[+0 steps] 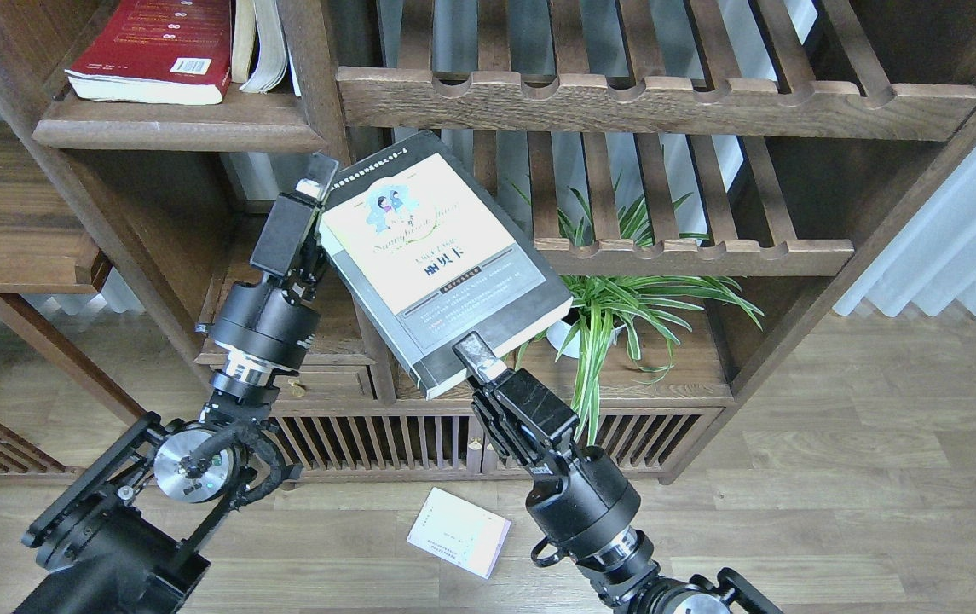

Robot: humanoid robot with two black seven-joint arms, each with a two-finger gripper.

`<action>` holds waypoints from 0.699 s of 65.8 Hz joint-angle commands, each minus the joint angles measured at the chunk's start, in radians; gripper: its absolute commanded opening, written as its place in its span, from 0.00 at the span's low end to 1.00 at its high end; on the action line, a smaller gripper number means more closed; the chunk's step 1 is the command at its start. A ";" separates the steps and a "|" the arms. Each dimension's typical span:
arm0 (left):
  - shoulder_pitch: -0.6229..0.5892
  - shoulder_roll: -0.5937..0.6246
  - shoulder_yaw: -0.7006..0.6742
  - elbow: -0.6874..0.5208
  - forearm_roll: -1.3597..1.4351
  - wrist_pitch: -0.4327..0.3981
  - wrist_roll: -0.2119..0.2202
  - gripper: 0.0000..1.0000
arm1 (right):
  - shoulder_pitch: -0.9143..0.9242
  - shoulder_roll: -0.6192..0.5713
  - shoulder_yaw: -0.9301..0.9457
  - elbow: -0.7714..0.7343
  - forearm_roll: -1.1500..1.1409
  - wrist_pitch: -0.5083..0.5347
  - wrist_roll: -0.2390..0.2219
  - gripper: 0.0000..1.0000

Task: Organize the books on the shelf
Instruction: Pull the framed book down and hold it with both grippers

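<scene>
The thick yellow-green-and-grey book (441, 256) hangs tilted in the air in front of the unit's middle post. My right gripper (475, 356) is shut on its lower edge. My left gripper (314, 194) is at the book's upper left edge, touching or nearly touching it; I cannot tell how its fingers stand. The red book (151, 53) lies flat on the dark-brown shelf (181, 134) at the upper left. The thin white-to-lavender book (459, 531) lies on the floor in front of the cabinet.
Pale books (262, 43) stand next to the red one against the post. Slatted racks (658, 101) fill the upper middle and right. A potted spider plant (624, 303) stands behind the held book. A low side table (2, 222) is at left.
</scene>
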State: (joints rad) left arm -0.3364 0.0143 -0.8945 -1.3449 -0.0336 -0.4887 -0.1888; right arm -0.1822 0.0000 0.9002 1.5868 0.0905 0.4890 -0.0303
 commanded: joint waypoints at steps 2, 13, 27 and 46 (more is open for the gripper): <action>0.000 -0.001 0.022 0.001 0.001 0.000 0.000 0.35 | -0.009 0.000 -0.001 -0.002 -0.008 0.000 0.000 0.04; -0.006 0.003 0.023 0.013 0.001 0.000 0.005 0.02 | -0.014 0.000 -0.001 -0.002 -0.023 0.000 0.000 0.04; -0.009 0.007 0.005 0.015 0.004 0.000 0.008 0.00 | -0.014 0.000 -0.006 -0.002 -0.032 0.000 0.001 0.14; -0.019 0.044 -0.076 0.012 0.009 0.000 0.026 0.00 | -0.013 0.000 -0.003 -0.002 -0.094 0.000 0.001 0.90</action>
State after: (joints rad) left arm -0.3479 0.0358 -0.9264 -1.3296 -0.0270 -0.4890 -0.1786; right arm -0.1964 0.0001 0.8937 1.5844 0.0051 0.4886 -0.0304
